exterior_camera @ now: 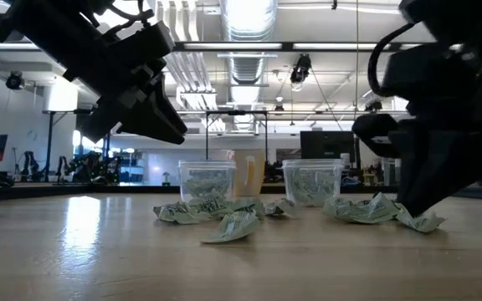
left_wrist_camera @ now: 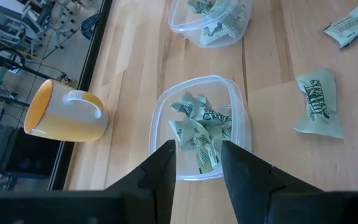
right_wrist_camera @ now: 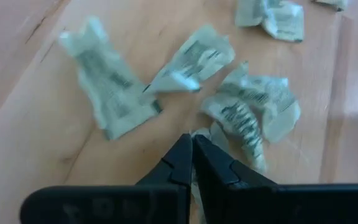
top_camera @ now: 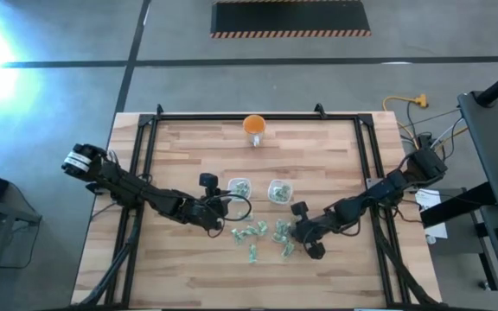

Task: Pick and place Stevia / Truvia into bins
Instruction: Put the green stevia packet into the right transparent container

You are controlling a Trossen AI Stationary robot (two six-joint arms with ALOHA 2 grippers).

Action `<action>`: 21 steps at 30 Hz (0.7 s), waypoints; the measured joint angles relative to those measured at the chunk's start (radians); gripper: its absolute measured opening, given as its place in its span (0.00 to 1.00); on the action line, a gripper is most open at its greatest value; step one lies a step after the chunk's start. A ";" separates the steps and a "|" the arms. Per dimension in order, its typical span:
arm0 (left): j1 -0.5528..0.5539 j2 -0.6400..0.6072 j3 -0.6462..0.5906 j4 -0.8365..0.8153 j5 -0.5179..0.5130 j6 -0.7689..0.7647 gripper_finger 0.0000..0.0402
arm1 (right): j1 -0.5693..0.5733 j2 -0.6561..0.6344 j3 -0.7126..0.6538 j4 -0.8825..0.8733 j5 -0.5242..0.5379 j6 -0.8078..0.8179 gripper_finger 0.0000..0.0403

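The worktop (top_camera: pixel 188 268) carries everything, and its smooth wood is the first hazard: a sachet nudged sideways would probably slide rather than lift. The right arm reaches in low over the loose Stevia sachets (top_camera: pixel 262 235), its right pincer (right_wrist_camera: pixel 192 163) clenched tip to tip with a sliver of paper apparently caught at the points; whether that is a firm hold I cannot tell. If it has only a corner, the sachet may tear free or flutter down short of a bin. Crumpled neighbours lie touching one another there, so two may come up together.

The left arm holds the left pincer (left_wrist_camera: pixel 197 165) released and empty, just above the nearer bin (left_wrist_camera: pixel 160 118), which already contains several sachets. The light plastic cup could tip or skate if a finger clips its rim. The second bin (left_wrist_camera: pixel 182 18), also part filled, stands just beside it. An orange mug (left_wrist_camera: pixel 61 118) stands well apart, out of both arms' way.
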 joint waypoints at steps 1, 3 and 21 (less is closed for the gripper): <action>0.000 0.000 0.000 0.000 0.000 0.000 0.28 | 0.007 -0.014 0.001 -0.016 0.001 -0.001 0.02; 0.000 0.000 0.002 0.001 0.000 0.000 0.28 | 0.022 -0.041 0.013 -0.039 0.025 -0.001 0.02; 0.000 0.000 0.005 0.000 0.000 0.002 0.28 | 0.048 -0.291 0.027 -0.070 0.239 -0.238 0.02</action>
